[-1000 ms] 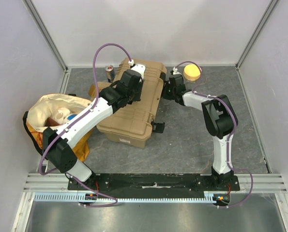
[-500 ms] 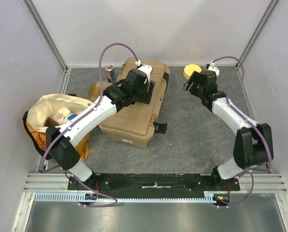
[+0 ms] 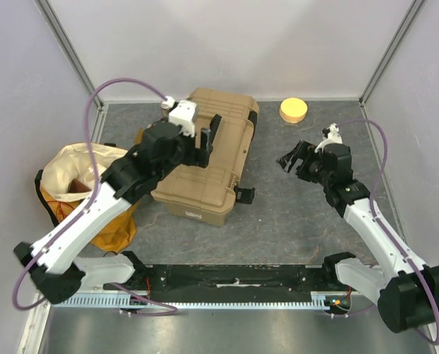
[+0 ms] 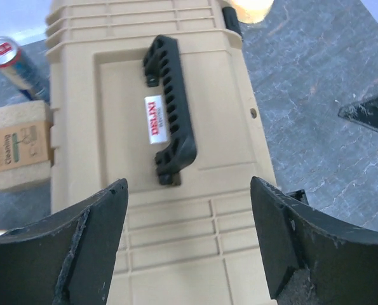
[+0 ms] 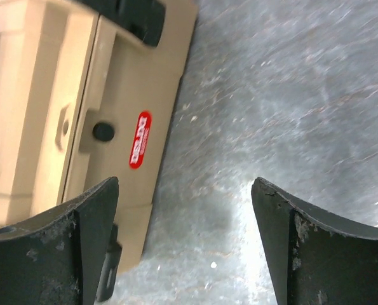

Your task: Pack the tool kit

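**Kid:** Where is the toolbox?

**Me:** The tan toolbox [image 3: 212,173] sits on the gray surface [image 3: 300,221], a bit left of the middle. Its lid is down. The black handle [image 4: 169,117] stands up from the lid.

**Kid:** What is your left claw doing?

**Me:** My left claw [image 3: 209,136] hangs over the lid and does not touch it. It is spread wide, and there is nothing in it.

**Kid:** And the other one?

**Me:** My right claw [image 3: 293,157] is over the bare surface, off to the right of the toolbox. It is wide too, and it holds nothing. Looking down past it, I see the side of the toolbox with a red sticker [image 5: 140,140] and a black latch [image 5: 138,19].

**Kid:** What else is there?

**Me:** A cream cloth bag [image 3: 71,173] is slumped just beside the toolbox on the left. A little cardboard box [image 4: 18,155] sits right by the toolbox's far left side, and a can [image 4: 14,67] lies next to it. A round yellow thing [image 3: 294,110] is at the back, well apart from the toolbox.
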